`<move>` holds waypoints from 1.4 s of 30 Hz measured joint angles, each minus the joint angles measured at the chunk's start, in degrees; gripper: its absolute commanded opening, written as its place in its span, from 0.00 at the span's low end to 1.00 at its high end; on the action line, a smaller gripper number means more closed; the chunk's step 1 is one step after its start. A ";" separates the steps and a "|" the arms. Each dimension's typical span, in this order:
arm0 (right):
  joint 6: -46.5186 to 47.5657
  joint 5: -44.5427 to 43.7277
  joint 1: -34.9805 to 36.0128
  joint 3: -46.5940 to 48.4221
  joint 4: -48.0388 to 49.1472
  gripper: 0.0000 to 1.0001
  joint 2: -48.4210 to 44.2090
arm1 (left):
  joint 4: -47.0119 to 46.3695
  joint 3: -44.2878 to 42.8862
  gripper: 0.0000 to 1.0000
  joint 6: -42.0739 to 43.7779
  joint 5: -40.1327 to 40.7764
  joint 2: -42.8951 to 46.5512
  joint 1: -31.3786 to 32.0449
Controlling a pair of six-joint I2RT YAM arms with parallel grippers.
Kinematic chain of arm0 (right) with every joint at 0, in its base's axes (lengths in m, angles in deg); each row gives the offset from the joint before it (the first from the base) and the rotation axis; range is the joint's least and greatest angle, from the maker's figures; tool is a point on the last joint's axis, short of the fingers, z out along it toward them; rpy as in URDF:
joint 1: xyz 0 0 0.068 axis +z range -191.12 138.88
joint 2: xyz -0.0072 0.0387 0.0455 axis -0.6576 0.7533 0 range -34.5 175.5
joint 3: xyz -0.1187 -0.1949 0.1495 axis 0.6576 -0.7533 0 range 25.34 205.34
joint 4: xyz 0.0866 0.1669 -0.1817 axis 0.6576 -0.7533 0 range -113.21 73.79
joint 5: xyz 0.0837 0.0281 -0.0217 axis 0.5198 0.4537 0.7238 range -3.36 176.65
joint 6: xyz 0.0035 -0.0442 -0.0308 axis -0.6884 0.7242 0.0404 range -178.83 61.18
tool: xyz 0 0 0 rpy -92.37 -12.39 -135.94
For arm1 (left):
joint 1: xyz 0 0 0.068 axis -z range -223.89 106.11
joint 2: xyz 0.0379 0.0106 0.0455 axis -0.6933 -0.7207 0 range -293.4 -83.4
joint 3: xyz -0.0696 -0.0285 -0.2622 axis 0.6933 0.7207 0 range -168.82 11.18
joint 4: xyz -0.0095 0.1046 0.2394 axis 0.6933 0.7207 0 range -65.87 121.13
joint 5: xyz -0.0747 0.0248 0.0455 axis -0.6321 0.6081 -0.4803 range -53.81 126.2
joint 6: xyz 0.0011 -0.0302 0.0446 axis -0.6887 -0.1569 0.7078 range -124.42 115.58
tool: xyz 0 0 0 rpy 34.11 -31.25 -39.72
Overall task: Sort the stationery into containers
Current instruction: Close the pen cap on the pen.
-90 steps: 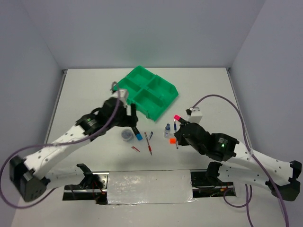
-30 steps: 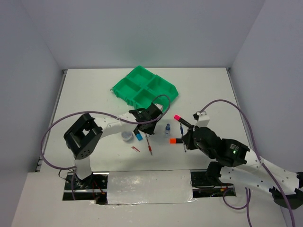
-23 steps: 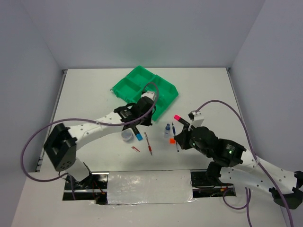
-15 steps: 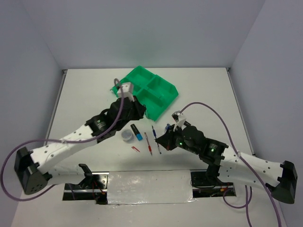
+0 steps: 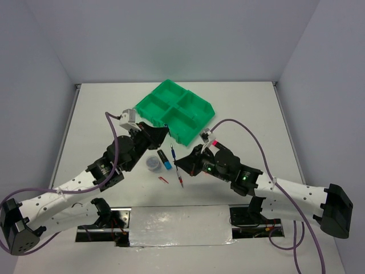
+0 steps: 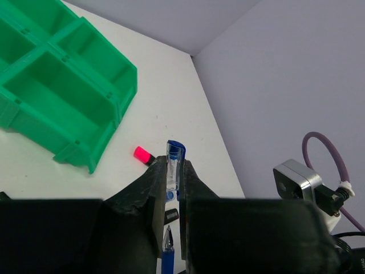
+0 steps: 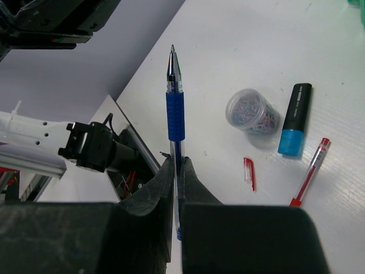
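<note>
White table has open room along its right edge; green tray sits toward its far edge. My left gripper narrowly pinches a pen cap, and my right gripper clamps a blue pen.

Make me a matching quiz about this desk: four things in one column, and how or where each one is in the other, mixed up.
1 blue pen
2 red pen
3 round tin
4 green tray

A full of coloured clips
B nothing seen inside
C gripped in the right pincer
D flat on the table near a loose red cap

Pairs: 1-C, 2-D, 3-A, 4-B
</note>
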 measured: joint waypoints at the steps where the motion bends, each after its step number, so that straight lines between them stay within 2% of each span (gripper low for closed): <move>1: 0.02 0.00 0.00 0.00 0.31 0.00 0.31 | -0.79 0.26 0.00 0.02 -0.33 0.04 0.04; 10: 1.86 0.52 0.00 1.33 1.18 0.00 1.16 | -3.13 0.79 0.00 0.09 -2.86 0.20 0.09; 42: 5.62 -6.23 0.00 3.63 -1.46 0.00 -0.09 | -4.24 1.75 0.00 -0.96 -7.19 -0.22 0.09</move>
